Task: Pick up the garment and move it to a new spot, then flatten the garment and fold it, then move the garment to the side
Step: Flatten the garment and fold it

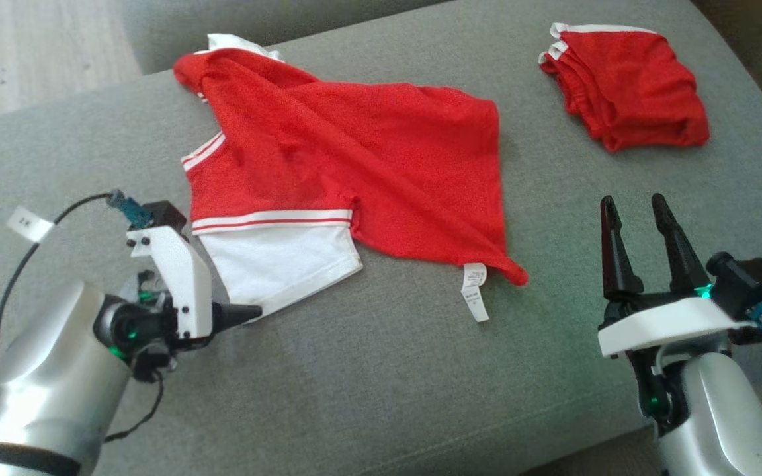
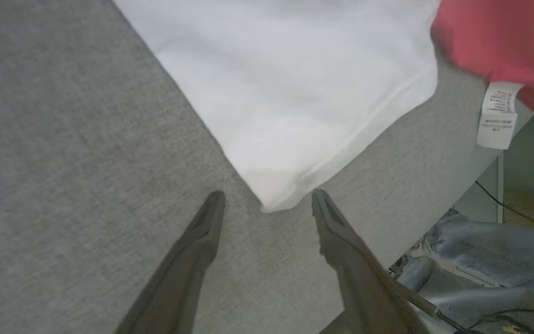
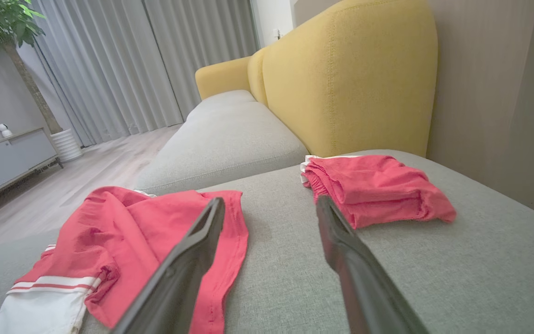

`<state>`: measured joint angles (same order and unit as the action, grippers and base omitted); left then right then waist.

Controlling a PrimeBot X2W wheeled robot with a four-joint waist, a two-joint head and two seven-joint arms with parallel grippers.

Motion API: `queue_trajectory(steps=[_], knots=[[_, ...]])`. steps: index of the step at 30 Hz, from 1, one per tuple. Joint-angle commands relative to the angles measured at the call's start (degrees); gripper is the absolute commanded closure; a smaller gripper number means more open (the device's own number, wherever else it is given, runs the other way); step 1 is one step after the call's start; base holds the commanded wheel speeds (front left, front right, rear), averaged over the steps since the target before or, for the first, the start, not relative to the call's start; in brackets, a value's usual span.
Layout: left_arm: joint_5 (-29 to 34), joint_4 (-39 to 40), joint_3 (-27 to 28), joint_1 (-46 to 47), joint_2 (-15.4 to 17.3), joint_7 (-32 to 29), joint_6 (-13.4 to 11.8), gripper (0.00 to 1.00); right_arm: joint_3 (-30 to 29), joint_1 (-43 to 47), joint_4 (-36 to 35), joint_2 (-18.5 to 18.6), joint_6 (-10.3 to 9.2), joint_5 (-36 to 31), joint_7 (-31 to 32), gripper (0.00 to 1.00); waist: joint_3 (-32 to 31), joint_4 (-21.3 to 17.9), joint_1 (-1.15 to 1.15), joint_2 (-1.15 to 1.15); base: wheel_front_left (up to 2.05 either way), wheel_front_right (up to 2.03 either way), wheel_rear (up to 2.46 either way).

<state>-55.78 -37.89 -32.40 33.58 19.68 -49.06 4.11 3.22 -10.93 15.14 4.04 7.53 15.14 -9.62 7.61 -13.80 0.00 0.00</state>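
Straddling, it seems, the white corner of a rumpled red-and-white mesh garment [image 1: 354,152] on a grey sofa cushion [image 1: 381,383], the left gripper [image 2: 267,199], jaws wide, could pinch only one layer.

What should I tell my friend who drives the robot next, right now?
Left claw: open, fingertips either side of the white sleeve corner, not gripping.
Right claw: open, empty, to the right of the shirt.
Red-and-white shirt: rumpled in the middle of the grey sofa cushion. A folded red garment lies at the far right.
Done: this shirt is not flattened or folded yet.
Left: flatten, fold, move aside.
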Motion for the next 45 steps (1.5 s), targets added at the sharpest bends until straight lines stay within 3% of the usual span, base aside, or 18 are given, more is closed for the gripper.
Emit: queue_trajectory(steps=[1, 9, 12, 19, 25, 30, 35, 42, 43, 44, 45], knots=[[0.05, 1.84, 2.20, 2.69, 2.90, -0.28, -0.51, 0.00, 1.16, -1.23, -1.88, -0.25, -0.04, 0.16, -0.43, 0.00, 0.48, -0.50, 0.00, 0.00, 0.00, 0.00, 0.00], [-2.22, 3.33, 3.84, 1.75, 2.59, -0.85, -2.28, 0.00, 1.38, -1.94, -0.85, -0.61, -0.04, 0.34, -1.17, 0.00, 1.37, -1.70, 0.00, 0.00, 0.00, 0.00, 0.00], [-2.49, 3.95, 4.11, 1.90, 2.02, -0.22, -2.52, 1.00, 1.12, -2.03, -0.50, -0.70, -0.04, 0.29, -1.31, 0.00, 1.29, -1.31, 0.00, 0.00, 0.00, 0.00, 0.00], [-3.18, 6.03, 3.59, 2.48, 2.09, -1.58, -1.01, 1.00, 0.66, -1.67, -0.09, -0.61, -0.04, -0.20, -1.11, 0.00, -0.98, 2.20, 0.00, 0.00, 0.00, 0.00, 0.00], [-5.85, 11.37, 3.80, 1.14, 6.01, -7.74, -0.07, 1.00, 0.25, -0.42, -0.22, -0.04, -0.04, -0.50, -0.04, 0.00, -3.48, 6.60, 0.00, 0.00, 0.00, 0.00, 0.00], [-7.91, 16.18, 4.70, -2.99, 10.73, -12.28, -2.08, 1.00, -0.24, 0.52, -0.75, 0.61, -0.04, -0.72, 1.19, 0.00, -4.59, 9.37, 0.00, 0.00, 0.00, 0.00, 0.00], [-8.29, 18.81, 5.50, -8.87, 14.69, -12.85, -4.30, 1.00, -0.90, 1.49, -1.63, 1.28, -0.04, -0.94, 2.54, 0.00, -4.74, 10.78, 0.00, 0.00, 0.00, 0.00, 0.00], [-8.41, 17.34, 7.32, -14.07, 16.39, -9.10, -6.03, 1.00, -1.58, 2.69, -2.84, 2.40, -0.04, -1.18, 4.47, 0.00, -4.85, 11.38, 0.00, 0.00, 0.00, 0.00, 0.00], [-8.51, 17.20, 7.67, -14.46, 16.21, -8.21, -6.00, 0.64, -1.75, 2.87, -2.98, 2.57, -0.04, -1.21, 4.74, 0.00, -4.95, 11.43, 0.00, 0.00, 0.00, 0.00, 0.00], [-8.50, 17.05, 7.87, -14.78, 16.06, -7.48, -5.99, 0.00, -1.88, 3.06, -3.15, 2.72, -0.04, -1.20, 4.95, 0.00, -5.05, 11.50, 0.00, 0.00, 0.00, 0.00, 0.00], [-8.39, 16.99, 7.97, -14.99, 15.92, -6.82, -5.91, 0.00, -2.01, 3.24, -3.31, 2.85, -0.04, -1.20, 5.14, 0.00, -5.18, 11.59, 0.00, 0.00, 0.00, 0.00, 0.00]])
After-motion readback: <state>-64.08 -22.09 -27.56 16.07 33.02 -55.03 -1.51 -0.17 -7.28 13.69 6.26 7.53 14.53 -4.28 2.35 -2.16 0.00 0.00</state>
